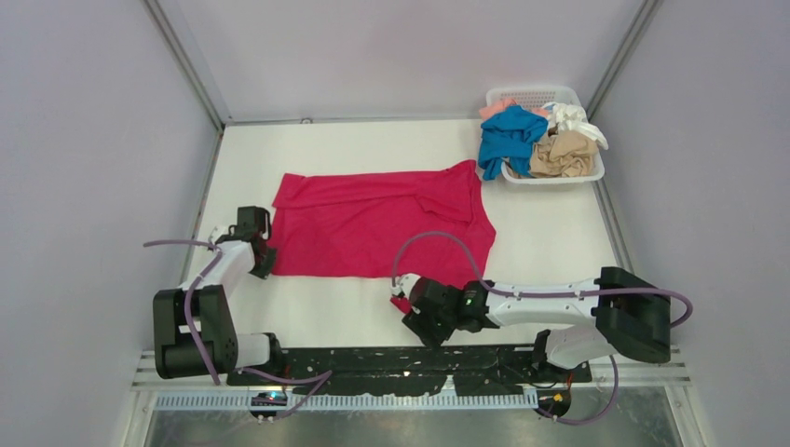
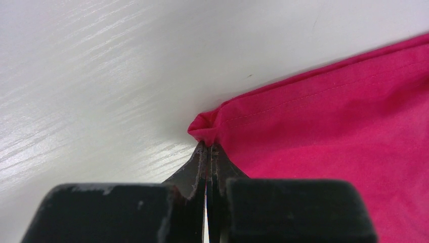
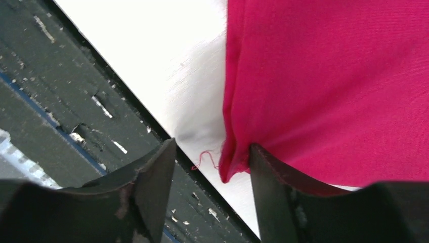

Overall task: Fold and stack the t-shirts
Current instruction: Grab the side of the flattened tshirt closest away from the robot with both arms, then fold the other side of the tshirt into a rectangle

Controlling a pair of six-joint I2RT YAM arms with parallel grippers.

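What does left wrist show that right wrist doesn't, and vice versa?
Left wrist only: left gripper shut on a bunched corner of the shirt, with hem stitching visible.
Right wrist only: right gripper open, a shirt corner in the gap beside one finger, a loose thread, and the black rail along the table edge.
Both: magenta shirt lying on the white table.

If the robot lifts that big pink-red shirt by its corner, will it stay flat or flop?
Probably flop: the magenta t-shirt bunches where the left gripper pinches its corner. It looks thin and light, lying in soft folds, so it should drape and sag.
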